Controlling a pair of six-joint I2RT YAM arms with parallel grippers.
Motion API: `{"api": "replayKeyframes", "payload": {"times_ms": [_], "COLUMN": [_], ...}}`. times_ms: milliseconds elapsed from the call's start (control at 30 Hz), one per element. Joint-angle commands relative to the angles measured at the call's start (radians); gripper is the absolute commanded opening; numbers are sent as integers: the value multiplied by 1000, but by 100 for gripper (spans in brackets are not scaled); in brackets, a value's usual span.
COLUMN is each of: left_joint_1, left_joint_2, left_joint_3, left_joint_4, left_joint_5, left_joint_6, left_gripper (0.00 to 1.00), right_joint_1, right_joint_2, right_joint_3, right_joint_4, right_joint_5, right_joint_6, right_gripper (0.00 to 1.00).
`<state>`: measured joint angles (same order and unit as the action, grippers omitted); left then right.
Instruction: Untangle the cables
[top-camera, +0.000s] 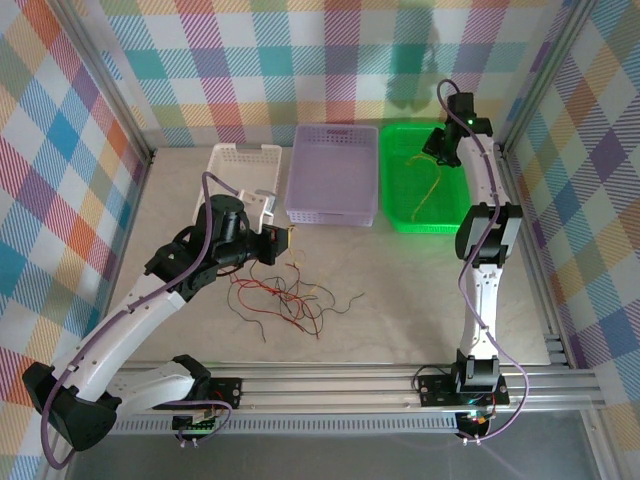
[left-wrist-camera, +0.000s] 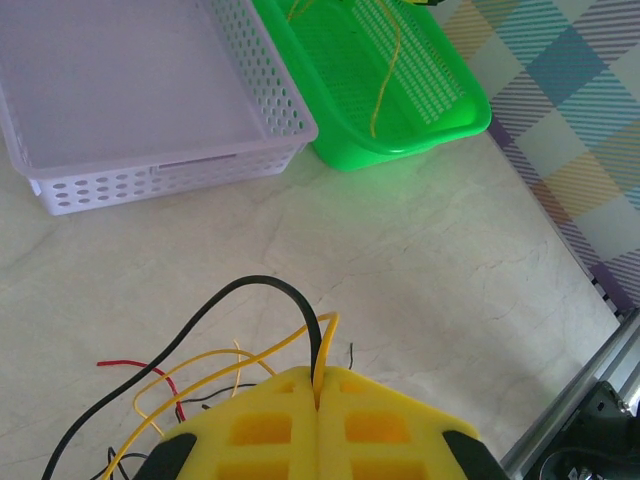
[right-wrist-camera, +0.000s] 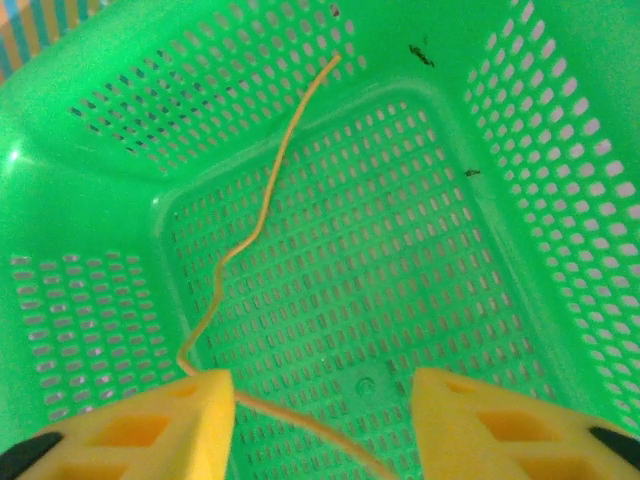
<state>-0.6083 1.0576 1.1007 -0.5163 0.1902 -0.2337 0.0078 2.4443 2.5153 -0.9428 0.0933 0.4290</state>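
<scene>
The left end effector (left-wrist-camera: 318, 392) is raised well over the counter (top-camera: 420, 300). Its yellow pads (left-wrist-camera: 262, 425) are pressed together on a yellow strand (left-wrist-camera: 322, 345), which loops up out of the seam between them. A black strand (left-wrist-camera: 250, 284) arches just in front of the pads; I cannot tell whether it is caught as well. From above, this end effector sits at the far edge of the cables (top-camera: 290, 295), a loose tangle of red, yellow and dark wires. The tangle is spread on the counter on the near side of the purple basket (top-camera: 331, 214). A white basket (top-camera: 240, 155) stands to the left of the purple one, partly hidden by the arm.

The right end effector (right-wrist-camera: 320, 385) hangs over the green basket (top-camera: 398, 215), which stands just beside the purple one on its right. Its pads are spread wide apart. A lone cable (right-wrist-camera: 258, 225), orange-yellow, lies in the green basket. It winds from the far wall across the perforated floor, bends by the tip of the left pad and runs on under the gap between the two pads.
</scene>
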Motion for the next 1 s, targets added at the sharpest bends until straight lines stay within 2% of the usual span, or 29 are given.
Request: {"api": "replayKeyframes", "payload": {"times_ms": [0,200,333,400,533,667,767,900,967], "left_joint_1": [-18,-28,-30,-30,-33,-35,-36,-39,-41], "left_joint_2": [-1,-6,-5,-4,2,7,15,9,2], "left_joint_3": [-5,-4,-3,2,25,54,72,79,85], "left_joint_4": [32,28,45,49,46,36,49,99,115], "left_joint_5": [17,14,33,37,46,32,65,89,73], "left_joint_6": [17,19,-4,-23,-70,-130,-184,-265,-311], "left_gripper": [0,0,0,0,0,0,0,0,0], "right_joint_1": [7,9,17,35,110,207,300,415,472], "right_joint_2": [-106,-185,-305,-416,-706,-967,-1107,-1225,-1264], "right_joint_3": [27,18,-67,-229,-688,-1081,-1319,-1573,-1719], "right_joint_4": [-9,-12,13,115,455,699,840,971,1104], "right_joint_5": [-15,-51,-207,-320,-526,-637,-681,-658,-634], "right_joint_6": [-1,21,53,57,49,19,-11,-29,-25], "right_gripper": [56,64,68,68,71,73,74,75,76]}}
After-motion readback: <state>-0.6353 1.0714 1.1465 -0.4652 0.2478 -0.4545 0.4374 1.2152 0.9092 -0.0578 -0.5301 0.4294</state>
